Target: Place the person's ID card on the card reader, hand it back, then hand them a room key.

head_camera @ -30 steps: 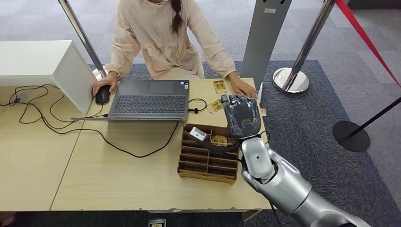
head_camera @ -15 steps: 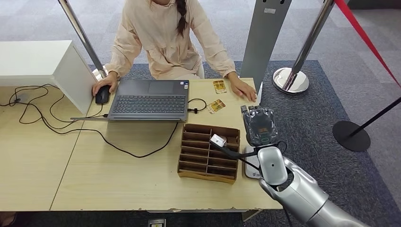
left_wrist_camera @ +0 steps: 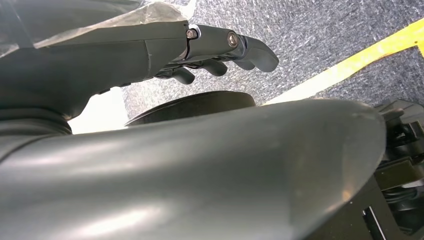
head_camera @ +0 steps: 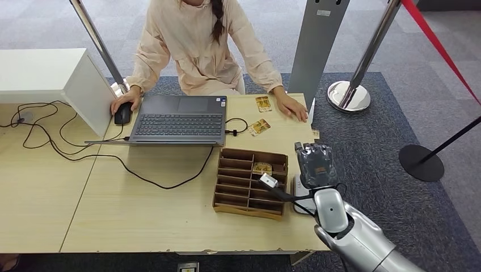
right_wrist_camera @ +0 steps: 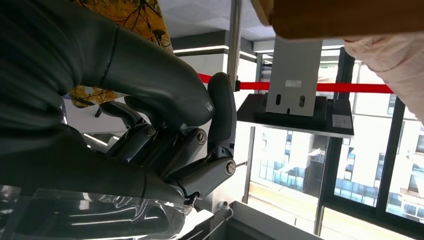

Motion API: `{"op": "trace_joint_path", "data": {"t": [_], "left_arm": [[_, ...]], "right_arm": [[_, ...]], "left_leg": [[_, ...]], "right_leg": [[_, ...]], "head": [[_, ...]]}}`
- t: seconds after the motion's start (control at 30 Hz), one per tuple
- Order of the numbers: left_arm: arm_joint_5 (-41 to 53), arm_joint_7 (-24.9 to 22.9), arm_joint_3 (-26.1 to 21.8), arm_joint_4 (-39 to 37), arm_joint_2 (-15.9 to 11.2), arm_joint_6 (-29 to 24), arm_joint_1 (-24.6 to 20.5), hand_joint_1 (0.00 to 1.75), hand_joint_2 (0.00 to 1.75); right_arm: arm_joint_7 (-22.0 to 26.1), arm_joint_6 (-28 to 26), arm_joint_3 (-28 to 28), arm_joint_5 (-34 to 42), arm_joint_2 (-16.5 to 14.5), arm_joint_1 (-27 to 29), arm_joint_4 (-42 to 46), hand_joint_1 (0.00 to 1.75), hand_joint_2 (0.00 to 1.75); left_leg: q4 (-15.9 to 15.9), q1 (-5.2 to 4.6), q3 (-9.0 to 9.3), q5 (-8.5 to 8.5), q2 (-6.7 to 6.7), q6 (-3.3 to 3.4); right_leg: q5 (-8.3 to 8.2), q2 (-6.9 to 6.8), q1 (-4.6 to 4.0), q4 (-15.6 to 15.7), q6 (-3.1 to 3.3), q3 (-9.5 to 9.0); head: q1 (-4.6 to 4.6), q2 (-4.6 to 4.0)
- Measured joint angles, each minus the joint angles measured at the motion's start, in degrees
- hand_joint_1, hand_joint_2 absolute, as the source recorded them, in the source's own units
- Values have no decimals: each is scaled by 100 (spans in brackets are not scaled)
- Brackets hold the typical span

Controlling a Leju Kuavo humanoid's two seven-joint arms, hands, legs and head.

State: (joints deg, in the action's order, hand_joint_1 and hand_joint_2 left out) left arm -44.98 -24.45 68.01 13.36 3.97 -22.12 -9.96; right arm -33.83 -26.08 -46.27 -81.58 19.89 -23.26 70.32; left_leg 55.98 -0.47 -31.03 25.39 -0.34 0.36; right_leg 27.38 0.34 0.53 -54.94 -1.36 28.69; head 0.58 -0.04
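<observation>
Head view, from the left: what is seen, and why is it placed so?
— A mouse point(head_camera: 122, 113) is covered by one of the person's point(head_camera: 199, 42) hands beside the laptop point(head_camera: 179, 118), so the desk work is judged to be theirs. The left hand point(left_wrist_camera: 220, 50) is hung over carpet, away from the table. Its fingers are loosely bent and nothing is held in them, so it is judged to be kept out of the way.

— And towards the middle?
— A tray point(head_camera: 230, 192) of slots is set near the robot's edge of the table, with one gold card point(head_camera: 262, 168) lying in a slot. It is judged to be room-key stock, kept within reach. Two more cards point(head_camera: 263, 103) are left flat on the table to the right of the laptop.

— Where is the ID card?
— A yellow-patterned card point(right_wrist_camera: 135, 12) is gripped in the right hand point(head_camera: 315, 163), with the fingers curled in around it. Which fingers press on it cannot be told. It is taken to be the ID card. The hand is held over the reader point(head_camera: 299, 195), just right of the tray, so that the card can be lowered onto it. Contact with the reader is not yet made
</observation>
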Motion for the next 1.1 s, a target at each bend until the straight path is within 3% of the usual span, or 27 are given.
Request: {"op": "trace_joint_path", "data": {"t": [0.67,1.1], "left_arm": [[71,-2,-52,-1,-6,-43,0,0,0],[161,-54,-125,-3,-8,-13,-9,0,0]], "right_arm": [[-9,-169,94,75,-161,46,-519,175,175],[-105,797,255,-443,-75,-680,1015,175,175]], "left_leg": [[0,0,0,0,0,0],[1,0,3,-2,1,0]], "right_leg": [[0,0,0,-1,0,-1],[-1,0,0,-4,0,-1]], "head": [[1,0],[0,0]]}}
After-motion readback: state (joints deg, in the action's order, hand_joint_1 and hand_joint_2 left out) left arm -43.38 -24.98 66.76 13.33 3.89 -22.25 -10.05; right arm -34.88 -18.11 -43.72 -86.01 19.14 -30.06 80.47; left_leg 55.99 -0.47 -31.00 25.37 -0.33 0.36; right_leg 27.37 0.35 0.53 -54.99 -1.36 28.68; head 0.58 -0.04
